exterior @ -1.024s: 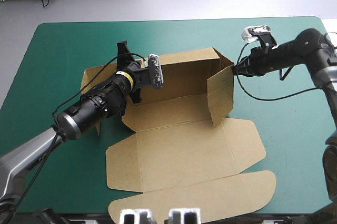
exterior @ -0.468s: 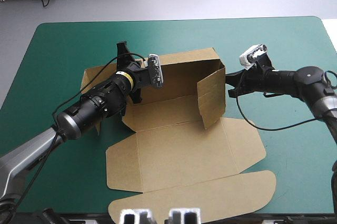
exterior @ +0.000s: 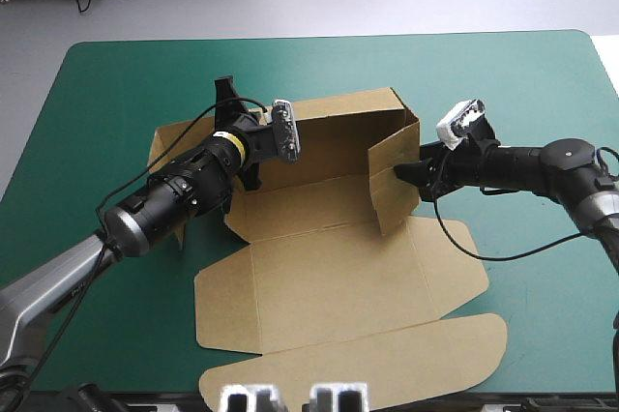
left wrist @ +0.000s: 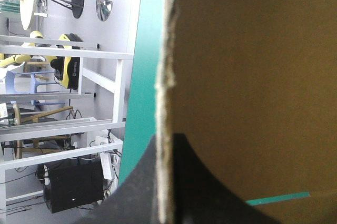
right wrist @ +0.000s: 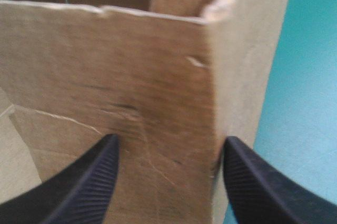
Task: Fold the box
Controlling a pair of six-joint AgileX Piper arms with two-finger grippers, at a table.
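Note:
The brown box [exterior: 329, 277] lies as a cut sheet in the middle of the teal-green table, its back wall [exterior: 338, 127] raised. My left gripper [exterior: 244, 141] is shut on the wall's left part; in the left wrist view the board's edge [left wrist: 163, 92] runs between my black fingers [left wrist: 181, 182]. The right end flap [exterior: 392, 180] stands upright, turned inward over the base. My right gripper [exterior: 408, 175] is open just outside that flap. In the right wrist view its fingers [right wrist: 100, 166] stand apart, with the flap's face [right wrist: 131, 87] close ahead of them.
The lid panel with rounded corners [exterior: 387, 359] lies flat toward the near table edge. A flat side flap [exterior: 455, 257] lies on the cover under my right arm. Bare teal-green cover [exterior: 522, 83] stretches to the right and far side.
My right gripper dropped from the wall's far right corner down and left to the flap, and its fingers opened. The flap swung further inward. The left arm stayed put.

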